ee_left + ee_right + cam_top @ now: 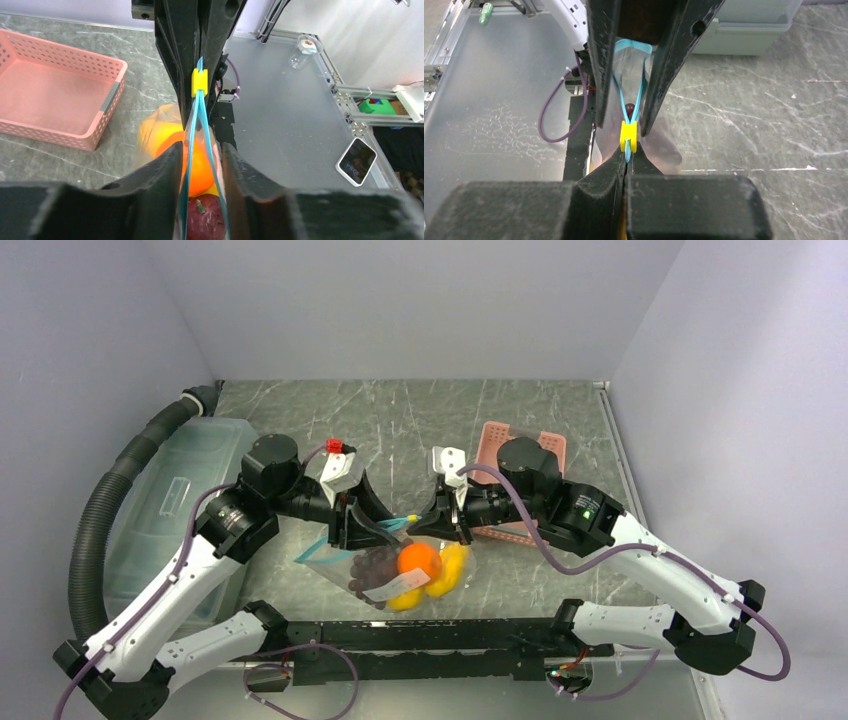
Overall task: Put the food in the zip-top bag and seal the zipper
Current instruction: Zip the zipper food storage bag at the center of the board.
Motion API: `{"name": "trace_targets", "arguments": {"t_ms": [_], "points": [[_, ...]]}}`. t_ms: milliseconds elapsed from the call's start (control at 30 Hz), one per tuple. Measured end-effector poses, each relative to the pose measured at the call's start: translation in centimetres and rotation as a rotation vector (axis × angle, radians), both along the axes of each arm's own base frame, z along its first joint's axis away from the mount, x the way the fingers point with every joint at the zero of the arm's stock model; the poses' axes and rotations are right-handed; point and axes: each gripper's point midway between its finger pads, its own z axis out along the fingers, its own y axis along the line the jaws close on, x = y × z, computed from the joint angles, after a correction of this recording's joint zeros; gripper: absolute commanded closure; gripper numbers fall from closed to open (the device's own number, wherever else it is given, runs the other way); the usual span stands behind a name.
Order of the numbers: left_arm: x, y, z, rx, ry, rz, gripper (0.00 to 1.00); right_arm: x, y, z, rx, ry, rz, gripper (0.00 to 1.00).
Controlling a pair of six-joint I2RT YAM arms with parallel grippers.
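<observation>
The zip-top bag hangs between both grippers just above the table's near middle. Inside it lies the food: an orange ball, yellow pieces and a dark purple grape bunch. The zipper runs between the grippers, its two teal strips still apart at the left end. A yellow slider sits on it right beside my right gripper, which is shut on the zipper's end. My left gripper straddles the strips with its jaws apart.
An empty pink perforated basket stands behind the right arm. A large translucent lidded bin and a black corrugated hose occupy the left side. The black rail of the arm bases runs just below the bag.
</observation>
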Motion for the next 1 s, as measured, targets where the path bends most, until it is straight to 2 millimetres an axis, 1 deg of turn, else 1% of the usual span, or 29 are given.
{"name": "trace_targets", "arguments": {"t_ms": [33,100,133,167,200,333,533,600,767,900,1000], "points": [[-0.1,0.0,0.2,-0.006,-0.006,0.000,0.38,0.0,-0.1,-0.2,-0.007,0.005,0.000,1.00],[-0.2,0.1,0.6,-0.018,-0.014,-0.001,0.27,-0.1,-0.2,-0.6,-0.023,0.012,-0.001,1.00],[-0.3,0.2,0.7,-0.023,-0.016,0.000,0.12,-0.1,-0.3,-0.8,-0.033,0.016,-0.003,1.00],[-0.4,0.2,0.8,-0.026,-0.022,-0.001,0.02,-0.1,-0.4,-1.0,-0.042,0.020,-0.004,1.00],[-0.4,0.2,0.9,-0.030,-0.030,0.000,0.01,-0.1,-0.4,-1.2,-0.050,0.023,-0.007,1.00],[-0.2,0.3,1.0,-0.029,-0.031,0.013,0.00,-0.2,-0.7,-2.0,-0.087,0.041,-0.012,1.00],[0.4,0.0,0.8,-0.015,-0.018,0.029,0.00,-0.4,-1.3,-2.4,-0.126,0.058,-0.019,1.00],[0.7,-0.2,0.9,-0.011,-0.010,0.032,0.00,-0.4,-1.5,-2.3,-0.135,0.062,-0.024,1.00],[2.2,-1.6,1.5,0.008,0.027,0.021,0.00,-0.5,-2.1,-2.5,-0.165,0.074,-0.037,1.00],[3.1,-2.2,0.8,0.037,0.070,0.032,0.00,-0.6,-2.6,-2.8,-0.191,0.087,-0.049,1.00],[3.3,-2.3,0.9,0.024,0.079,0.044,0.00,-0.7,-2.9,-2.9,-0.204,0.101,-0.059,1.00]]}}
